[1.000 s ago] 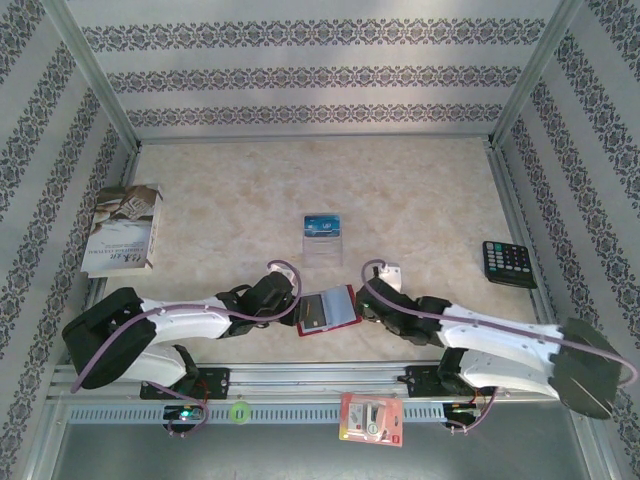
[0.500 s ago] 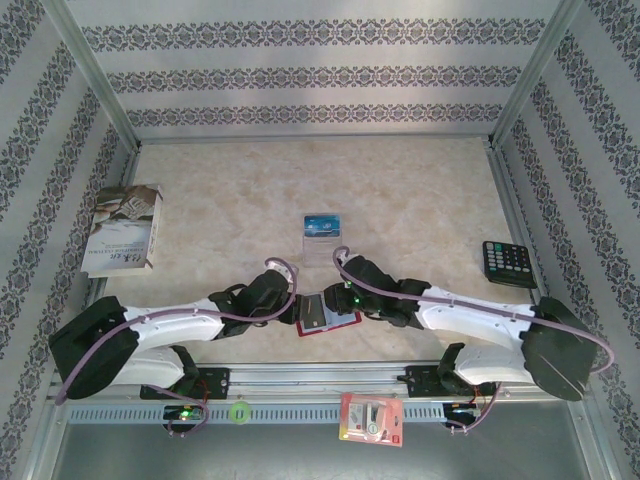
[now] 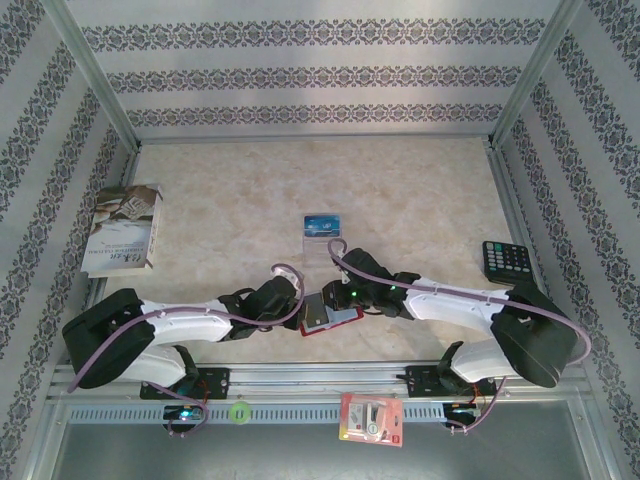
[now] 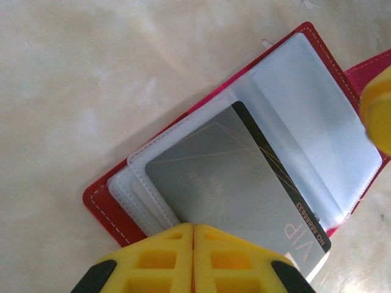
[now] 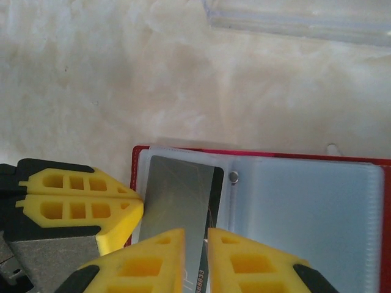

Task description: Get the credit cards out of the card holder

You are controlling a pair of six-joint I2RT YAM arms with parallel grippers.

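credit card [image 4: 232, 183] in card holder [image 4: 305, 122], calculator [image 3: 510, 262] right, book [image 3: 123, 228] left

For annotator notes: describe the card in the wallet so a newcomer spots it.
On the beige marbled table, near the front edge's middle, a red leather-like folding wallet lies open. In its left clear pockets sits a silver-grey card printed VIP, unlike the blue card standing in the clear stand behind.
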